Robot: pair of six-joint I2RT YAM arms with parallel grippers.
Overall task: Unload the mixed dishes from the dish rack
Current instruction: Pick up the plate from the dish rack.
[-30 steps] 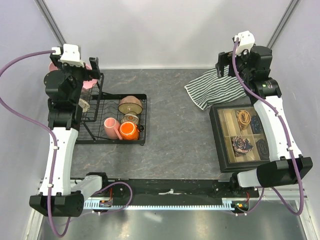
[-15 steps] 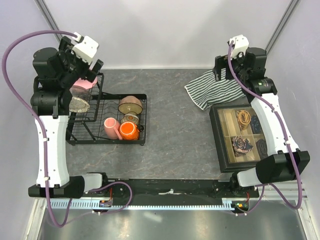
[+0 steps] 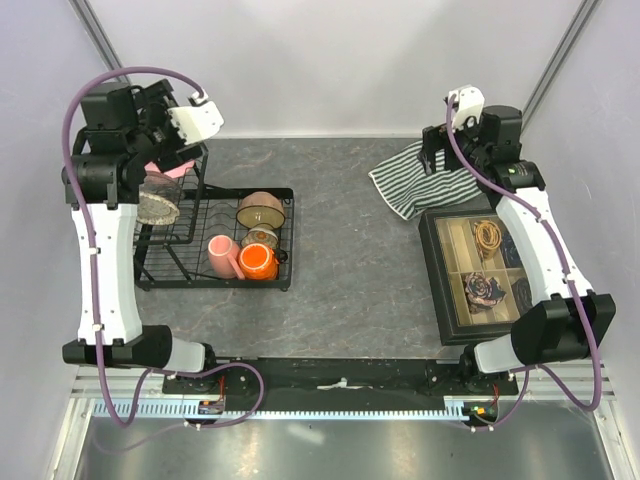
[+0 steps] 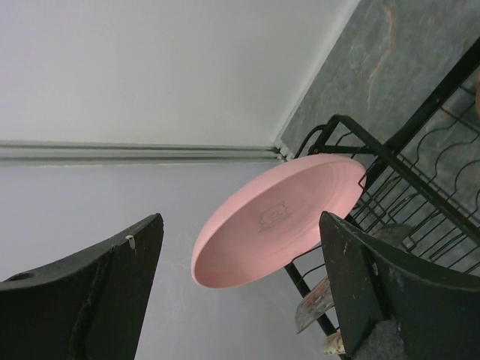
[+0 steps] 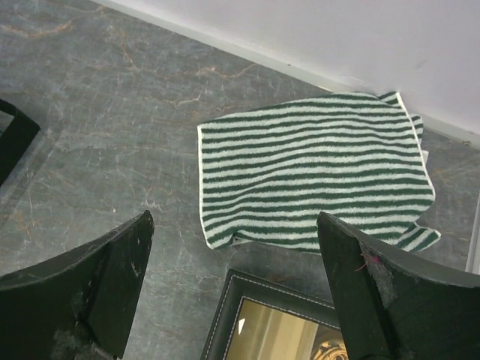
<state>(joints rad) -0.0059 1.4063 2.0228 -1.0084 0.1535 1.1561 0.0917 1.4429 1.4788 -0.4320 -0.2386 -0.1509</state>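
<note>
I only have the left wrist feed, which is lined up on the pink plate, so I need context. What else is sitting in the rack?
Observer: The top view shows an orange mug and a pink mug side by side at the near edge of the dish rack.
Operator: Any bowls?
Observer: Two, behind the mugs: a tan-brown bowl and, nearer, a small floral bowl.
Operator: Where is the other arm?
Observer: Across the table. The right gripper hangs open above a striped towel.
</note>
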